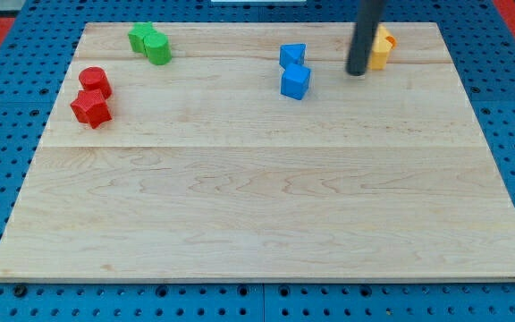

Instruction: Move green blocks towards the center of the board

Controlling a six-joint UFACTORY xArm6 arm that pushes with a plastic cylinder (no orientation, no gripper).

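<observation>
Two green blocks sit touching near the view's top left: a green star-like block (pixel 140 38) and a green cylinder (pixel 157 49) just to its right. My tip (pixel 358 72) is at the end of the dark rod near the view's top right, far to the right of the green blocks. It stands just left of the yellow blocks (pixel 381 46) and right of the blue blocks.
A red cylinder (pixel 94 81) and a red star-shaped block (pixel 90 108) lie at the left edge of the wooden board (pixel 257 206). A blue block (pixel 292 55) and a blue cube (pixel 295 81) sit at the top centre.
</observation>
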